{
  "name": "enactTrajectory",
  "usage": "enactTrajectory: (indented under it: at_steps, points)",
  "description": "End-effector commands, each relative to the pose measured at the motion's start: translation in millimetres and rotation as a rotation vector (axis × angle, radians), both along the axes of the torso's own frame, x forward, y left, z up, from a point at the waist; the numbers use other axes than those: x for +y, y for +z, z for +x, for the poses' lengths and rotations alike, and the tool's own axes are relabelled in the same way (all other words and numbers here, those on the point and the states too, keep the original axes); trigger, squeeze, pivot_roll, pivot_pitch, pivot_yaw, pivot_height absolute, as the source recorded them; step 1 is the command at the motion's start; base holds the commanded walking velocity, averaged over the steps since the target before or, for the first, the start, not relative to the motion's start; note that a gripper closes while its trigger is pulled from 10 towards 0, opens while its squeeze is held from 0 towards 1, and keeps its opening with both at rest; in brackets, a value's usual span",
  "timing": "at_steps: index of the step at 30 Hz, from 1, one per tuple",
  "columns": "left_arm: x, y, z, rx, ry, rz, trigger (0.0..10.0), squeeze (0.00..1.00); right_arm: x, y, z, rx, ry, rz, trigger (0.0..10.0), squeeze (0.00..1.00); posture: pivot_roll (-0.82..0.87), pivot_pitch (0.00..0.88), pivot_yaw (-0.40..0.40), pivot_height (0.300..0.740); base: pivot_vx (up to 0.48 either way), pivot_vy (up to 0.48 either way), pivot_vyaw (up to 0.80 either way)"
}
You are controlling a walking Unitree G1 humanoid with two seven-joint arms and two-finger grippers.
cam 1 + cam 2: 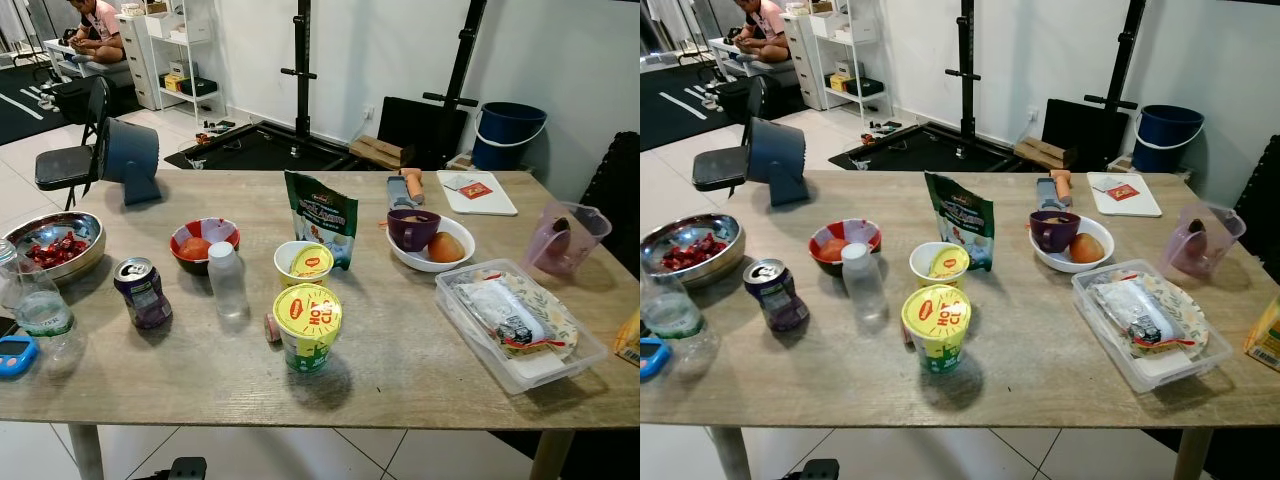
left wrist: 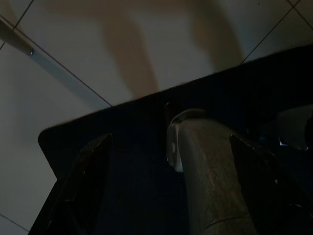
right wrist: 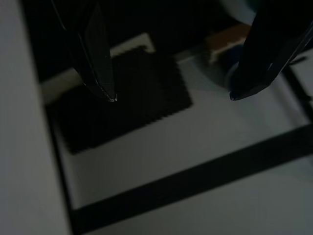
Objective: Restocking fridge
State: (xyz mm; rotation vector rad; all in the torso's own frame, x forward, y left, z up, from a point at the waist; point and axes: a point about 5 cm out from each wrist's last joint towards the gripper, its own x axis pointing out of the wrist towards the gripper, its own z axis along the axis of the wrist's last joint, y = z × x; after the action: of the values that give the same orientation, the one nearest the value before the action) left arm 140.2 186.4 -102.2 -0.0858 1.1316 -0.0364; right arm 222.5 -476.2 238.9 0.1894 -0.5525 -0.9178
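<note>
Left wrist view dark; left tool (image 2: 166, 186) spread, right tool (image 3: 171, 95) spread.

It was a home gym room: squat rack (image 1: 300, 75) upper centre, food-laden wooden table (image 1: 200, 370) in front.

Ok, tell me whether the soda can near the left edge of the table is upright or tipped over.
Upright. The purple soda can stands on its base on the table, its silver top with the pull tab facing up, beside the small clear bottle.
</note>
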Motion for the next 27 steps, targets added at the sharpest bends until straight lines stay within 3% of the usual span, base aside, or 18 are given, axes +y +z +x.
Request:
enactTrajectory:
  at_steps: [1,8,16,17,20,23,27]
  points:
    - [4.5,-1,-4.3,0.018,0.001,0.009,10.0,0.00,-0.9,10,0.4,-0.030,0.026,-0.013,10.0,0.00,-0.03,0.000,-0.011,0.740,0.000,0.000,0.00]
    - [4.0,-1,-5.1,0.020,0.004,0.005,10.0,0.00,3.6,53,15.3,-0.168,0.235,-0.042,10.0,0.00,-0.03,0.000,-0.012,0.740,0.000,0.000,0.00]
    - [3.6,-1,-5.2,0.020,0.003,0.004,10.0,0.00,12.1,52,30.1,-0.042,0.327,-0.077,10.0,0.00,-0.03,0.000,-0.014,0.740,0.000,0.000,0.00]
    - [3.2,-2,-5.3,0.021,0.003,0.003,10.0,0.00,15.8,47,37.4,0.019,0.369,-0.061,10.0,0.00,-0.03,0.000,-0.015,0.740,0.000,0.000,0.00]
    - [2.7,-2,-5.5,0.022,0.003,0.001,10.0,0.00,17.5,44,41.4,0.054,0.390,-0.041,10.0,0.00,-0.03,0.000,-0.017,0.740,0.000,0.000,0.00]
    - [2.5,-2,-5.6,0.023,0.003,0.000,10.0,0.00,17.1,43,41.6,0.052,0.392,-0.027,10.0,0.00,-0.03,0.000,-0.017,0.740,0.000,0.000,0.00]
    - [1.8,-2,-5.9,0.024,0.003,-0.002,10.0,0.00,10.5,48,34.8,-0.073,0.403,0.054,10.0,0.00,-0.03,0.000,-0.018,0.740,0.000,0.000,0.00]
